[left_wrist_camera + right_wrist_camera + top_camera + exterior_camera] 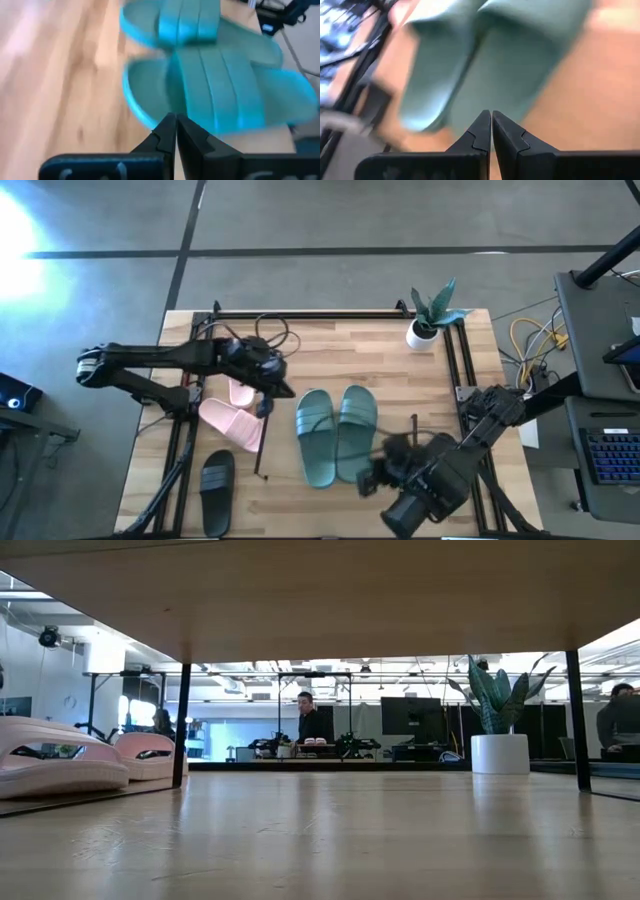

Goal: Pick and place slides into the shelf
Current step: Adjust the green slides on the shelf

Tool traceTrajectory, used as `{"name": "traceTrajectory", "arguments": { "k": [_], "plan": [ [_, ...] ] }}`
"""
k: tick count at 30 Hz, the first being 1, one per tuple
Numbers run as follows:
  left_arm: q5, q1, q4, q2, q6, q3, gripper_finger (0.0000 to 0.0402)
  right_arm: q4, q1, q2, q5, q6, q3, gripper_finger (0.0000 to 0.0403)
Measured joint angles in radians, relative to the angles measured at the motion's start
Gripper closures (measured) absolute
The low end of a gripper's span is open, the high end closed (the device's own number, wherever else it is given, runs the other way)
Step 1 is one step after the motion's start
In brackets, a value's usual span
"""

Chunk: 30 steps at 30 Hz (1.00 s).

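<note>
Two teal-green slides point(315, 436) point(355, 430) lie side by side on their soles at the middle of the table. Two pale pink slides point(232, 423) point(241, 391) lie left of them and show in the low view point(50, 755) point(146, 754). One black slide point(217, 488) lies near the front left; the other is out of view. My left gripper point(268, 402) is shut and hovers between the pink and teal slides point(220, 85). My right gripper point(368, 478) is shut, just off the near end of the right teal slide point(485, 60). The shelf's light-wood board point(320, 590) spans the top of the low view on thin black legs point(181, 725).
A potted plant in a white pot point(428, 320) point(498, 730) stands at the table's far right corner. Black frame bars run along the left point(180, 435), right point(465, 380) and far point(310, 313) edges. Cables lie at the far left point(265, 335). People stand in the room behind point(310, 720).
</note>
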Motion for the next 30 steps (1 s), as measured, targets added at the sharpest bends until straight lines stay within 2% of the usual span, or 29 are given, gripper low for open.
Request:
{"name": "traceTrajectory", "arguments": {
  "k": [2,7,12,20,26,30],
  "plan": [
    [0.027,-0.023,-0.037,-0.013,-0.049,-0.012,0.0402,-0.01,-0.02,-0.002,-0.011,0.021,0.001,0.0392],
    [0.058,-0.103,-0.033,-0.008,-0.128,-0.074,0.0402,0.097,-0.097,-0.013,-0.113,-0.154,-0.048,0.0392],
    [0.046,-0.154,0.027,0.055,-0.159,-0.094,0.0402,0.178,-0.141,0.008,-0.177,-0.242,-0.078,0.0392],
    [0.004,-0.158,0.115,0.137,-0.154,-0.091,0.0402,0.276,-0.13,0.01,-0.28,-0.179,-0.179,0.0392],
    [-0.01,-0.157,0.141,0.138,-0.124,-0.094,0.0402,0.442,-0.1,0.006,-0.273,-0.153,-0.239,0.0392],
    [-0.035,-0.153,0.152,0.136,-0.107,-0.09,0.0402,0.472,-0.079,0.008,-0.277,-0.156,-0.227,0.0392]
  ]
}}
